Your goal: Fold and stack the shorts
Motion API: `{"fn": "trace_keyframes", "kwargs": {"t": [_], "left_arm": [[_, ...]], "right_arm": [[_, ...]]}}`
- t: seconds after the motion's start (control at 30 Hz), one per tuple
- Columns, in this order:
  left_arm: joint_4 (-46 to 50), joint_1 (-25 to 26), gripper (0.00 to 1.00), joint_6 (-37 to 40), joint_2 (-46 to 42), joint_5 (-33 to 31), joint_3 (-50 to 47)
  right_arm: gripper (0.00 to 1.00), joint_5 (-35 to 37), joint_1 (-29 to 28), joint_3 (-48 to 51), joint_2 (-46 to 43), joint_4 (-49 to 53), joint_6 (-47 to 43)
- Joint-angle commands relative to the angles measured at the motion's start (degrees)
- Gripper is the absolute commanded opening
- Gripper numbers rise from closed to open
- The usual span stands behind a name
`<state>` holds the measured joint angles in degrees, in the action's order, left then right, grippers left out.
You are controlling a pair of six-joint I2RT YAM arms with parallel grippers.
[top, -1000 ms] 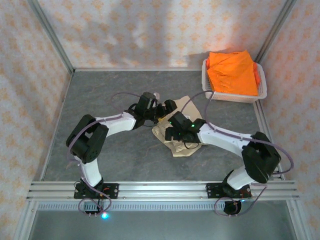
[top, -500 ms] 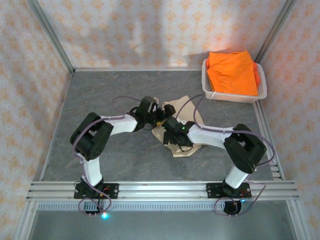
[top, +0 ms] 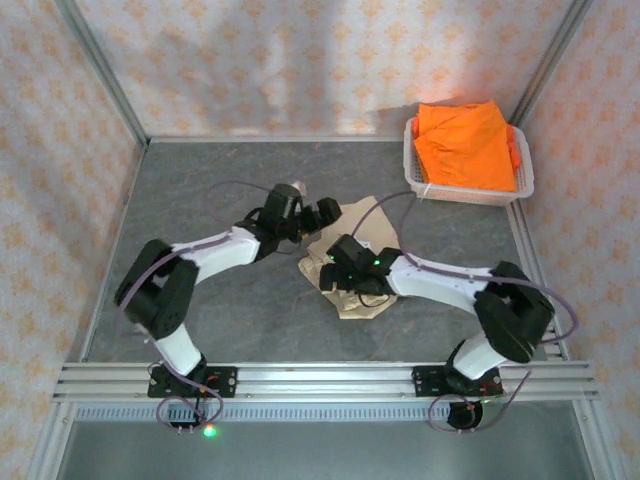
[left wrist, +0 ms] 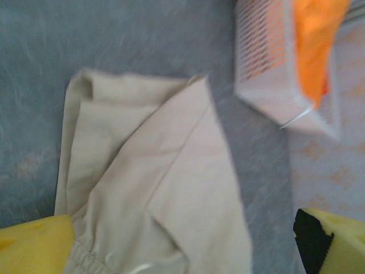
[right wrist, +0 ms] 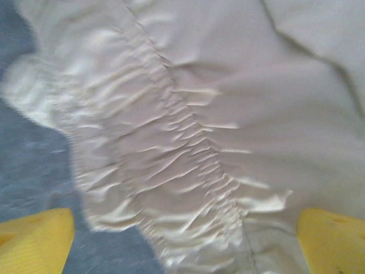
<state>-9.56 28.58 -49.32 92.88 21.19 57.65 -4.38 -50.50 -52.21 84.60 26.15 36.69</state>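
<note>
Top external view: my left gripper point(top: 323, 214) and right gripper point(top: 335, 274) hover over the beige shorts point(top: 368, 226), jaws of both spread apart.

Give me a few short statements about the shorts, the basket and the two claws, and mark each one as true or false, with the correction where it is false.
1. The beige shorts lie on the table, outside the basket. True.
2. The orange shorts are spread out on the table. False: they sit piled in the white basket at the far right corner.
3. The left claw and the right claw are both open. True.
4. The left claw grips the basket. False: it is over the beige shorts, and the basket stands apart from it.
5. The gathered waistband of the beige shorts lies below the right claw. True.
</note>
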Motion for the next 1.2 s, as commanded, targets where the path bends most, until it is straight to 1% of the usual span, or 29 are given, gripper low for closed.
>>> {"fn": "trace_keyframes", "kwargs": {"t": [0.0,0.1,0.2,0.27,0.37,0.4,0.53,0.63,0.77,0.93,1.17], "left_arm": [[4.45,-3.60,1.00,4.69,-9.34,-4.80,-1.60],[7.89,-6.98,1.00,6.94,-16.83,-6.50,-4.36],[12.62,-9.19,1.00,9.48,-23.73,-8.09,-6.35],[15.54,-9.65,1.00,10.78,-27.76,-9.57,-7.93],[17.91,-9.86,1.00,11.35,-31.66,-10.27,-10.25],[18.16,-9.86,1.00,11.22,-32.42,-10.36,-11.15],[18.18,-10.07,1.00,10.26,-34.80,-10.88,-14.60],[17.94,-10.12,1.00,9.61,-35.44,-10.82,-16.07],[18.29,-10.18,1.00,9.34,-35.66,-10.64,-16.89],[18.57,-10.14,1.00,9.37,-36.28,-10.81,-18.04],[17.91,-10.13,1.00,9.07,-36.35,-10.98,-19.59]], "right_arm": [[1.00,4.08,0.21,-2.74,-6.79,5.04,-2.21],[1.00,5.87,1.82,-4.58,-9.26,6.54,-3.28],[0.99,8.01,3.11,-8.71,-6.69,9.18,-5.55],[0.95,8.49,3.31,-13.07,-2.56,11.44,-7.29],[0.90,7.35,3.30,-18.48,5.07,12.95,-9.00],[0.89,6.82,3.30,-19.92,7.33,13.12,-9.32],[0.77,6.39,3.39,-26.35,16.63,14.40,-10.15],[0.71,5.31,3.99,-29.33,22.47,14.14,-9.87],[0.59,2.44,6.03,-29.42,28.19,12.65,-7.75],[0.53,4.82,8.69,-25.34,30.49,12.43,-7.84],[0.51,11.18,15.66,-17.69,28.31,14.75,-13.24]]}}
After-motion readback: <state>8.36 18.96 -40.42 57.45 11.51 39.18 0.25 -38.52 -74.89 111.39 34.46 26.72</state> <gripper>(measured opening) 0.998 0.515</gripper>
